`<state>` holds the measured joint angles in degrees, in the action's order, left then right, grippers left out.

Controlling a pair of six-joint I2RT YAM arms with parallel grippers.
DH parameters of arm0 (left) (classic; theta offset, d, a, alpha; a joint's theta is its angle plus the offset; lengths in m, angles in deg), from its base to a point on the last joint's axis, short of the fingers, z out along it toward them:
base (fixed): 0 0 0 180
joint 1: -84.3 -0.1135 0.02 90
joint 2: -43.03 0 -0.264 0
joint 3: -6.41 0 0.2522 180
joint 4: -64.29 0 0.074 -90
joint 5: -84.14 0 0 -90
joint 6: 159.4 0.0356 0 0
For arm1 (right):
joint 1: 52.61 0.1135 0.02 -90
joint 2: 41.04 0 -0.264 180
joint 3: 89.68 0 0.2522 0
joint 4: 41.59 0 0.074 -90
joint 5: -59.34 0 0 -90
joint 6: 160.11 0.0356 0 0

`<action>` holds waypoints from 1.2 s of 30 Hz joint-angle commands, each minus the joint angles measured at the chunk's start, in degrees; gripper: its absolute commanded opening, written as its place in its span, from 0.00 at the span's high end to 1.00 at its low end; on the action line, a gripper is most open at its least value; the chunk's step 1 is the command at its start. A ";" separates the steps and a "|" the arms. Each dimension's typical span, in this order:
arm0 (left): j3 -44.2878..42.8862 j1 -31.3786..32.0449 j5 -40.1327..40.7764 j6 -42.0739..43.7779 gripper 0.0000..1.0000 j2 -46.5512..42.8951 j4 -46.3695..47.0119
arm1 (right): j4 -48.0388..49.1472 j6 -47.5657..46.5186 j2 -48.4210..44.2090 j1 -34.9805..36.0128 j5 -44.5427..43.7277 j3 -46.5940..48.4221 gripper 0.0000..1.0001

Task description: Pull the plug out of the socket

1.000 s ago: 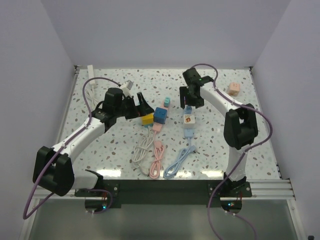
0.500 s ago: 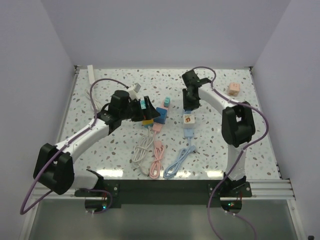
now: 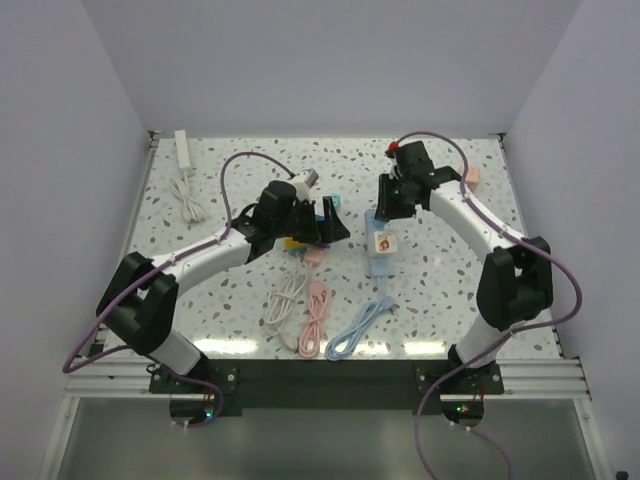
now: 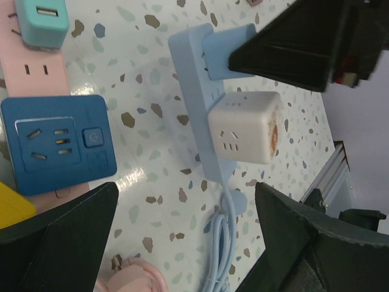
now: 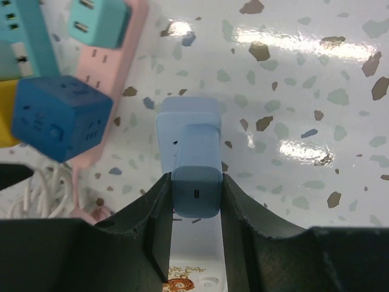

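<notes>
My right tool [image 5: 196, 185] grips the light-blue plug [image 5: 196, 152] by its flanks, aligned for a straight pull off the socket strip [image 5: 187, 118] beneath it; my left tool [image 4: 185, 194] stands open.

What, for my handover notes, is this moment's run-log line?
right hand: shut on light-blue plug | plug: seated in light-blue power strip | left hand: open, empty | pull: not yet done

The plug [image 5: 196, 176] sits on the 12 o'clock end of the power strip [image 5: 188, 112], with my right fingers [image 5: 152, 222] touching it on both sides. The cube adapter [image 3: 379, 241] sits on that strip at 6 o'clock from the plug. At 9 o'clock lies a second strip [image 5: 135, 36], carrying a cube socket [image 5: 61, 118] and a small charger [image 5: 100, 21].
</notes>
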<state>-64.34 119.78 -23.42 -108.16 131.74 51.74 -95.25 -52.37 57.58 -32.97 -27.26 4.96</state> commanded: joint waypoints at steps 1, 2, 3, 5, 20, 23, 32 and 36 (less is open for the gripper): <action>-3.73 0.11 1.48 3.60 0.00 2.34 5.73 | 2.64 -1.83 -8.26 -0.04 9.78 -1.51 1.00; -4.26 0.20 1.30 4.65 0.00 3.65 5.82 | 3.07 -1.65 -9.15 -0.04 10.31 -2.47 1.00; -5.05 0.37 1.22 5.01 0.00 4.28 5.99 | 3.86 -1.48 -10.29 -0.04 12.31 -4.22 1.00; -5.58 0.64 0.60 5.71 0.00 5.68 7.66 | 5.00 -0.95 -12.40 -0.04 13.91 -5.47 1.00; -7.35 3.36 -1.59 16.34 0.18 10.26 11.01 | 2.81 -1.74 -14.08 -0.04 24.80 -4.77 1.00; -7.08 3.36 -3.35 17.58 0.25 10.87 10.83 | 1.14 -2.62 -13.90 -0.04 27.44 -3.28 1.00; -7.52 3.36 -8.46 14.60 1.00 13.16 12.67 | -0.53 -3.85 -14.87 -0.04 25.88 -3.71 1.00; -7.43 3.10 -5.74 13.02 1.00 14.12 11.44 | 0.25 -3.41 -18.02 -0.04 17.80 -5.11 1.00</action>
<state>-70.88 122.62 -30.46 -95.36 144.22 62.51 -97.13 -56.94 45.08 -33.47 -8.07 -1.79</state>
